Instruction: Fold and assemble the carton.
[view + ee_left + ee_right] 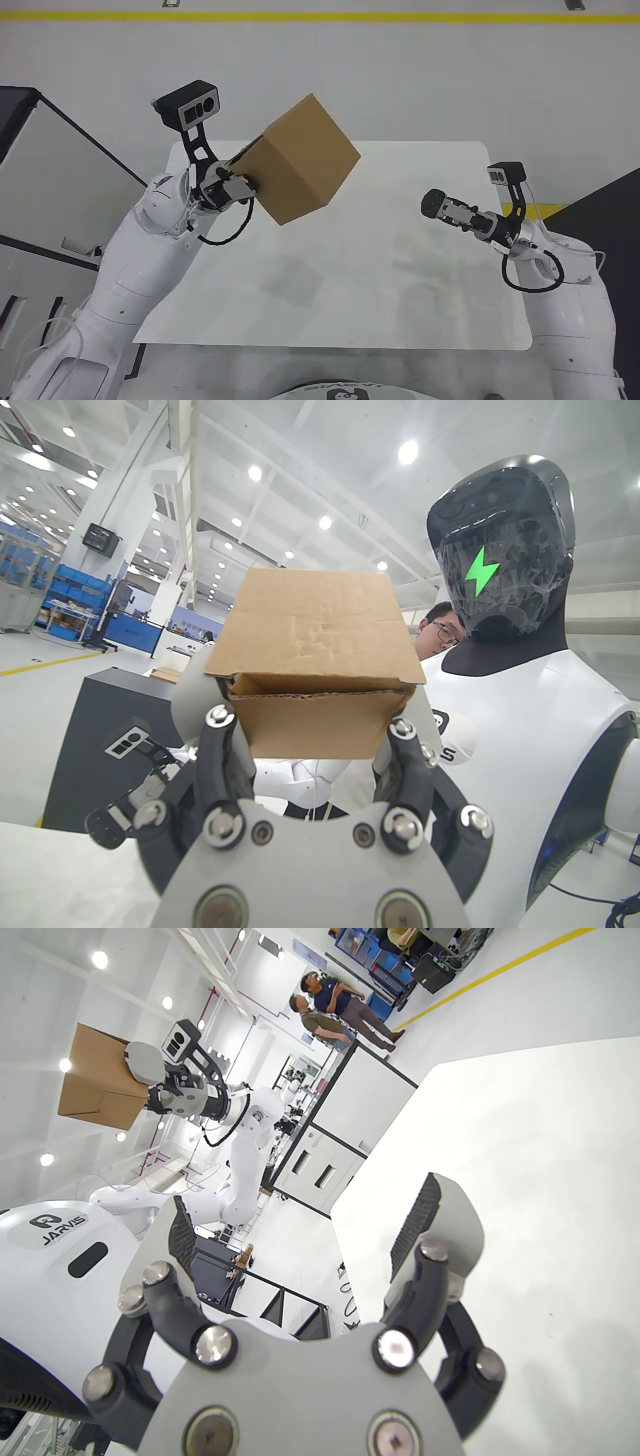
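A brown cardboard carton [305,158], formed into a box, is held up above the back left part of the white table [400,290]. My left gripper [238,185] is shut on the carton's lower edge; in the left wrist view its fingers [215,730] clamp the carton [312,660] from both sides. The carton [97,1078] and the left gripper [150,1073] also appear far off in the right wrist view. My right gripper [435,205] hangs over the table's right side, open with nothing between its fingers [430,1223].
A dark cabinet with grey doors [40,170] stands left of the table [500,1138]. A yellow floor line [320,17] runs behind it. The table top is bare white.
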